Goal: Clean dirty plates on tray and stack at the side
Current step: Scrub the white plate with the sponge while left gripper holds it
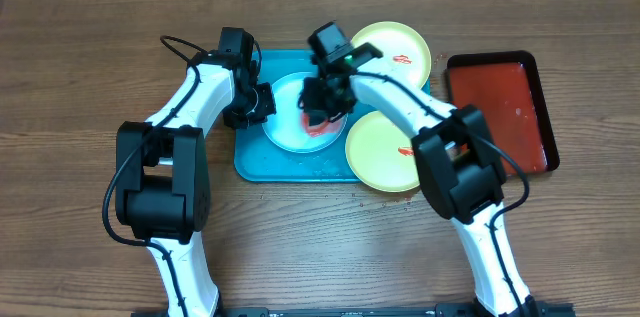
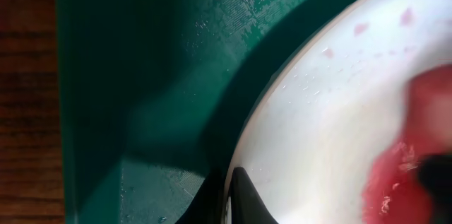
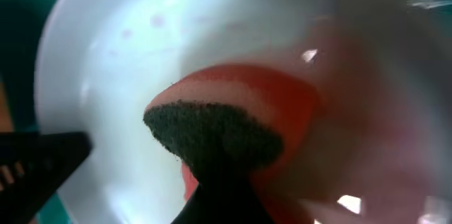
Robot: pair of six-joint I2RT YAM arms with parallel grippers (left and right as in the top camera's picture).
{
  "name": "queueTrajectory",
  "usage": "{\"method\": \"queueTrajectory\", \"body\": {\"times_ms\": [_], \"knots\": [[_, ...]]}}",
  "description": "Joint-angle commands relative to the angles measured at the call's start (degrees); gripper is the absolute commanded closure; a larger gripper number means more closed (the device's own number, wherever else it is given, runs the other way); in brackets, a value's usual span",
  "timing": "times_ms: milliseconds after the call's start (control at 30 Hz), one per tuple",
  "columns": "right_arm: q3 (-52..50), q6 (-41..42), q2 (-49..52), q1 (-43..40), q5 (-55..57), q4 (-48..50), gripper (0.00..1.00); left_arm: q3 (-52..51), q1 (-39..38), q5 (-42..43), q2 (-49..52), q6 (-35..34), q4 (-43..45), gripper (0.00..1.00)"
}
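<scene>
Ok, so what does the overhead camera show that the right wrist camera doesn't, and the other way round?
Only overhead: two yellow-green plates, each with a small red smear, the dark red tray and the wooden table. Only right wrist: the sponge close up, with its dark scouring face, and faint pink spots on the pale plate. Both: the pale plate on the teal tray, with the sponge pressed onto its red smear.
</scene>
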Motion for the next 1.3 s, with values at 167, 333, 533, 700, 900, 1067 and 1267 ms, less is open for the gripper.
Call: {"method": "queueTrajectory", "body": {"times_ms": [167, 333, 533, 700, 900, 1067, 1267], "knots": [[0.1, 0.0, 3.9, 3.4, -4.9, -2.1, 0.96, -2.2, -0.4, -1.7, 3.0, 0.3, -0.2, 0.96], [4.7, -2.6, 3.2, -0.7, 6.6, -12.0, 0.96, -2.2, -0.4, -1.7, 3.0, 0.3, -0.3, 0.96], [8.9, -6.1, 3.2, -2.5, 24.0, -16.2, 0.96, -2.2, -0.4, -1.7, 3.0, 0.3, -0.5, 0.96], [8.7, -9.9, 4.3, -2.1, 22.5, -10.6, 0.96, -2.2, -0.4, -1.7, 3.0, 0.3, -0.9, 0.96], [8.6, -9.6, 8.6, -0.3, 4.8, -3.2, 0.96, -2.2, -0.4, -1.7, 3.0, 0.3, -0.8, 0.96], [8.7, -7.5, 9.3, 2.2, -10.0, -0.3, 0.96, -2.2, -0.4, -1.7, 3.0, 0.3, -0.9, 0.96], [9.4, -7.6, 9.3, 3.2, -10.7, -8.0, 0.96, -2.2, -0.4, -1.7, 3.0, 0.3, -1.3, 0.96]]}}
